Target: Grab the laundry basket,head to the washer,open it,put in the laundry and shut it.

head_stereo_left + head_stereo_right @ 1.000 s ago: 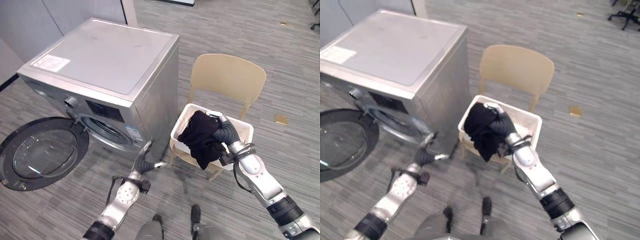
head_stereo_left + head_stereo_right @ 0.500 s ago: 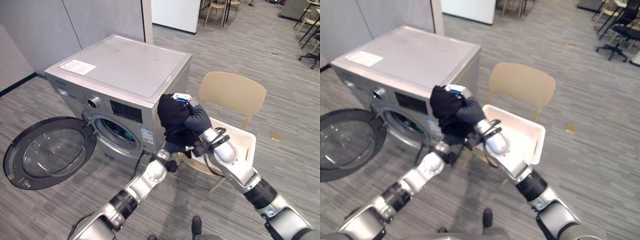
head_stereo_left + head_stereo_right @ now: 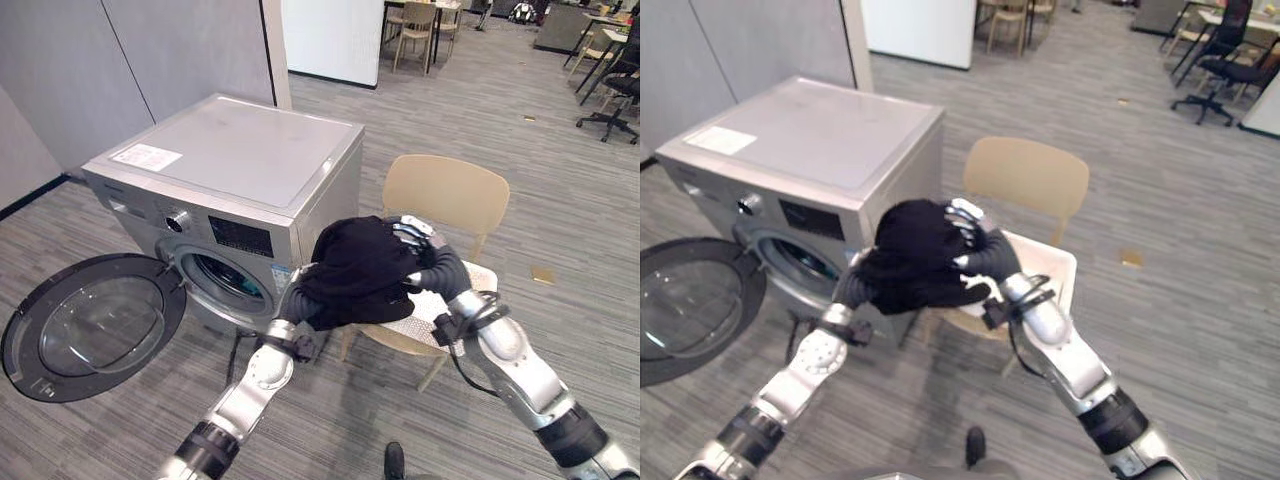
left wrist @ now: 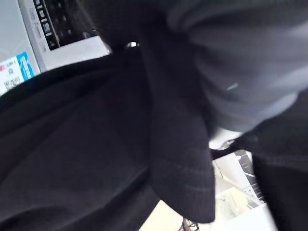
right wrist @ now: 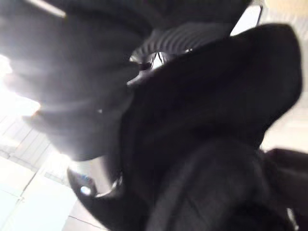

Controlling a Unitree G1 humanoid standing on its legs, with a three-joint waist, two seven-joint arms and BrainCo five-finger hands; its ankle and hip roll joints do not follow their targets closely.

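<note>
A black garment hangs bunched in the air in front of the washer's right corner. My right hand is opening on its top, silver fingers on the cloth. My left hand reaches up under the garment's left side and the cloth covers it. The silver washer stands to the left with its round door swung wide open and the drum opening showing. The white laundry basket sits on a beige chair behind the garment. Both wrist views show dark cloth pressed close.
The open door reaches out over the grey carpet floor at the left, close to the washer's front. Grey wall panels stand behind the washer. Office chairs and tables are far back at the right.
My right hand lifted the black garment out of the basket. My left hand rose to the garment's underside. The camera tilted up.
</note>
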